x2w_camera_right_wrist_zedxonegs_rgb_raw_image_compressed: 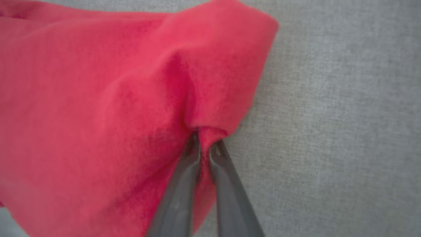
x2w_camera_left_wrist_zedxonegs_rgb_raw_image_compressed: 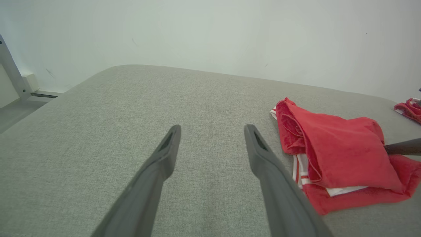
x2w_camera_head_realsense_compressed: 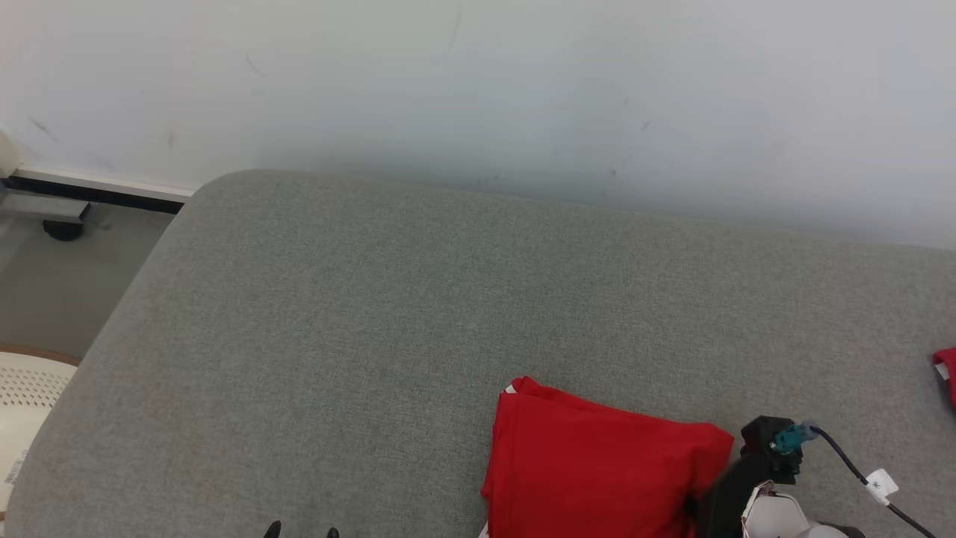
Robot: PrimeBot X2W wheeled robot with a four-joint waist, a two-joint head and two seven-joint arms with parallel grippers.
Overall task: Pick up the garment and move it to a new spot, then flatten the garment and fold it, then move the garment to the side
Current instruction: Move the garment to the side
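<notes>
The garment is red with white trim and lies folded in a loose stack on the grey cushioned surface, near its front edge. In the right wrist view my right gripper is shut on a pinched fold at the garment's edge. My right wrist sits at the garment's right side. In the left wrist view one right finger reaches into the garment from the right. My left gripper hovers open over bare cushion left of the garment; its tips peek in at the bottom edge.
A second red cloth lies at the cushion's far right edge. A pale wall runs behind the cushion. Left of the cushion is floor with a white perforated basket and a metal frame foot.
</notes>
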